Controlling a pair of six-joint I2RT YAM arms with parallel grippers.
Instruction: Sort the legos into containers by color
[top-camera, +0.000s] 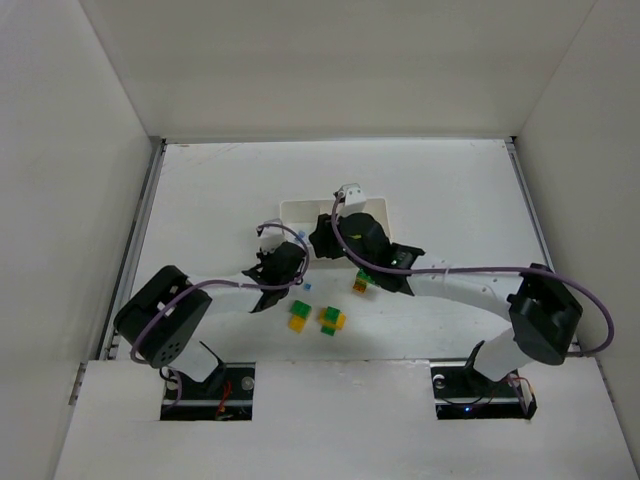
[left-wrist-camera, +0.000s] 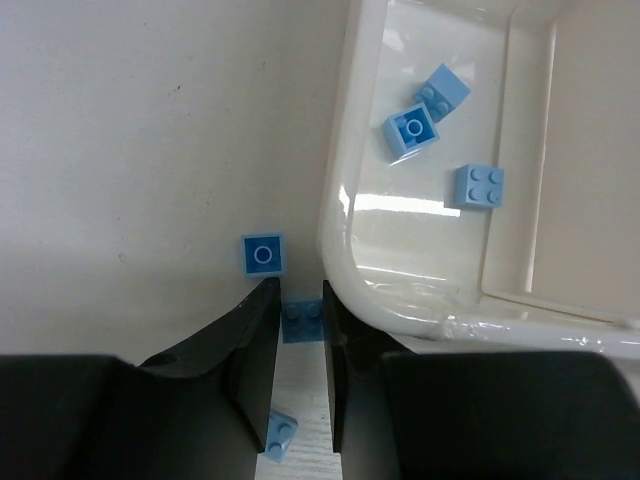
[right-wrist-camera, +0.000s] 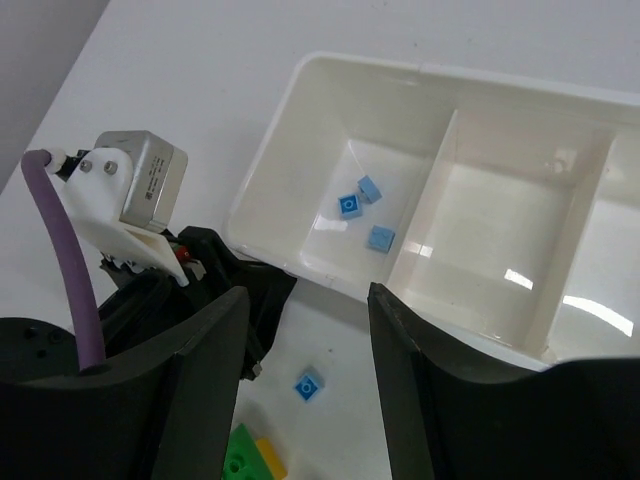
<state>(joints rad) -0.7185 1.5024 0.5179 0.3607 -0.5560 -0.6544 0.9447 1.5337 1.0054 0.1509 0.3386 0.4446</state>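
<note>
In the left wrist view my left gripper (left-wrist-camera: 298, 292) is shut on a light blue lego (left-wrist-camera: 302, 322), right beside the rounded corner of the white tray (left-wrist-camera: 335, 215). A second blue lego (left-wrist-camera: 262, 255) lies on the table just past the fingertips. A third (left-wrist-camera: 279, 434) lies tilted under the fingers. Three blue legos (right-wrist-camera: 362, 210) rest in the tray's end container (right-wrist-camera: 300, 180); the middle container (right-wrist-camera: 480, 230) holds nothing. My right gripper (right-wrist-camera: 308, 295) hovers open and holds nothing, over a blue lego (right-wrist-camera: 308, 386) on the table.
Green and yellow legos (top-camera: 330, 320) lie on the table in front of the arms, with one stack (top-camera: 360, 285) under the right arm and another (top-camera: 298, 318) to the left. The left arm's camera housing (right-wrist-camera: 140, 185) sits close to my right fingers. White walls enclose the table.
</note>
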